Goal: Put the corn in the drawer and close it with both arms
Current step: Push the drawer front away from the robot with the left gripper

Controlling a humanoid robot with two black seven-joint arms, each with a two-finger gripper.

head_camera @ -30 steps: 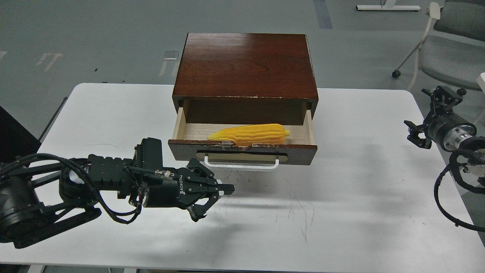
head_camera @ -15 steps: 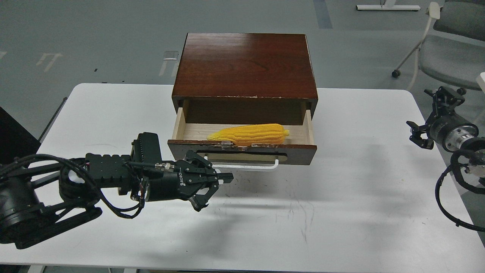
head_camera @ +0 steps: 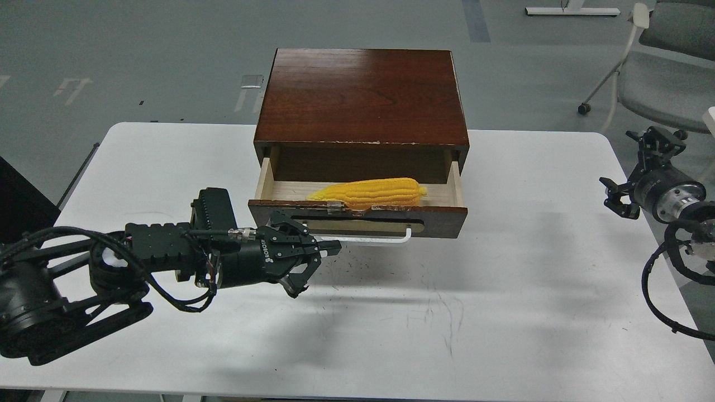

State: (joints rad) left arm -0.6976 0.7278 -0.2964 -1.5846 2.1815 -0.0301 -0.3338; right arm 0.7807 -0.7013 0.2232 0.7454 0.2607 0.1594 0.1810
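Note:
The yellow corn (head_camera: 370,192) lies lengthwise inside the open drawer (head_camera: 357,219) of the dark reddish-brown wooden box (head_camera: 363,95), just behind the chipped drawer front. The white bar handle (head_camera: 371,239) sits under the front. My left gripper (head_camera: 317,268) is closed and empty, with its upper finger (head_camera: 329,247) at the left end of the handle, against the drawer front. My right gripper (head_camera: 632,167) is open and empty, far to the right, over the table's right edge.
The box stands at the back middle of the white table (head_camera: 503,290). A grey wheeled chair (head_camera: 665,72) stands on the floor behind the right corner. My left arm lies low across the table's front left.
My left gripper has moved forward to the drawer front. The drawer with the corn has slid in a little. The right gripper has barely moved.

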